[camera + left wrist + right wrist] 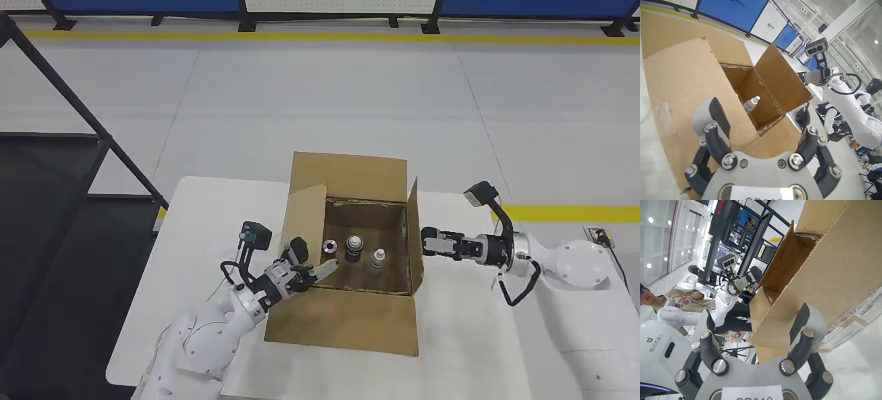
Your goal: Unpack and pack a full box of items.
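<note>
- The scene is lit brightly and evenly from overhead; round ceiling lamps (649, 219) are seen as glaring spots.
- The white surface (210, 225) is rendered very pale.
- The inside of the box (390, 222) is shaded.
- Straight lines are bowed toward the edges in both wrist views.

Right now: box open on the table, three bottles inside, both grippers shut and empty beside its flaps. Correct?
One error: both grippers are open, not shut. The left wrist view shows the left gripper spread wide; the right wrist view shows the right gripper likewise. The rest stands: the box is open, with three bottles inside.
</note>
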Motion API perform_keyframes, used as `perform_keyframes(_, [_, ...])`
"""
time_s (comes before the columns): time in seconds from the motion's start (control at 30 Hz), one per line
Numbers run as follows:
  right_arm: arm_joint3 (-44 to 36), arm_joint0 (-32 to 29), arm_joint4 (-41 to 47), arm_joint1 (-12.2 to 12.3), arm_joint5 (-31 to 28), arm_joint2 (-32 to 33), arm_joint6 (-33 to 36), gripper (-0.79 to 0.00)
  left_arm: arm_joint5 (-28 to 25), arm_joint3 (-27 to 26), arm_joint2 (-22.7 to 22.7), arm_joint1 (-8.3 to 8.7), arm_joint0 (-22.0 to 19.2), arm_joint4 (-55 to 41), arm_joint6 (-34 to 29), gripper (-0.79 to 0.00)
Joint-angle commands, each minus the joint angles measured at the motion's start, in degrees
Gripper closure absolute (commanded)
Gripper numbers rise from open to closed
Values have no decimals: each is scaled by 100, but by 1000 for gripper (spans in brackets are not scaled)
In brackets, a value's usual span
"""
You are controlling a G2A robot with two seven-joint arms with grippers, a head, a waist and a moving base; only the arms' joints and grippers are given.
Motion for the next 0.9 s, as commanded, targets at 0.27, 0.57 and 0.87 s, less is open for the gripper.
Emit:
perform_keyframes(0.27, [47,115,-23,-96,272,-555,-476,-785,114,4,241,-15,-17,110,-36,-785])
perform_keyframes(0.57, [538,595,-574,-257,-22,-1333,-1099,-785,277,359,578,-66,-295,-16,-62,-785])
perform_keyframes(0.87, [579,669,-1367,-335,-178,-1776,-1777,-785,429,589,706,-90,-426,-104,-27,-785])
